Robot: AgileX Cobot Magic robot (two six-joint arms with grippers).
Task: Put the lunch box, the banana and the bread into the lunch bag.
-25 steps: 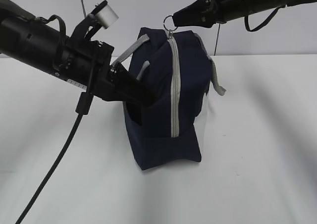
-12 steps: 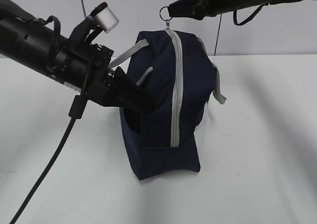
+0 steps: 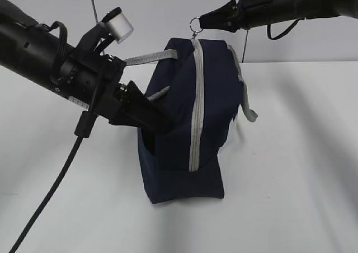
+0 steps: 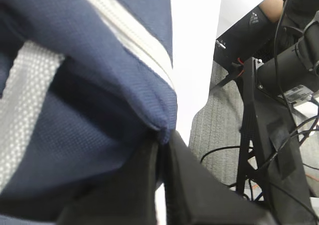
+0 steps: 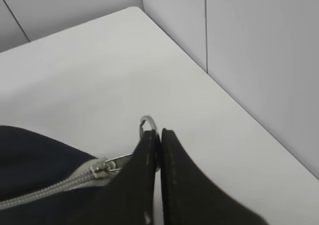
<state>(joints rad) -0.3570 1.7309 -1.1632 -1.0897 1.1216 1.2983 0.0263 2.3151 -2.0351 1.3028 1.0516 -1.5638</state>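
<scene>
The lunch bag (image 3: pixel 187 118) stands upright on the white table (image 3: pixel 291 169), its grey zipper strip (image 3: pixel 196 104) running up the near side. My left gripper (image 3: pixel 162 124) pinches a fold of the navy fabric on the bag's left flank — jaws pressed together on it. My right gripper (image 3: pixel 202 22) clamps the ring pull (image 3: pixel 194 24) just above the bag's top.

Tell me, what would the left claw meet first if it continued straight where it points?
Probably the lunch bag itself: the left claw already pinches its navy fabric and points into its side.
</scene>
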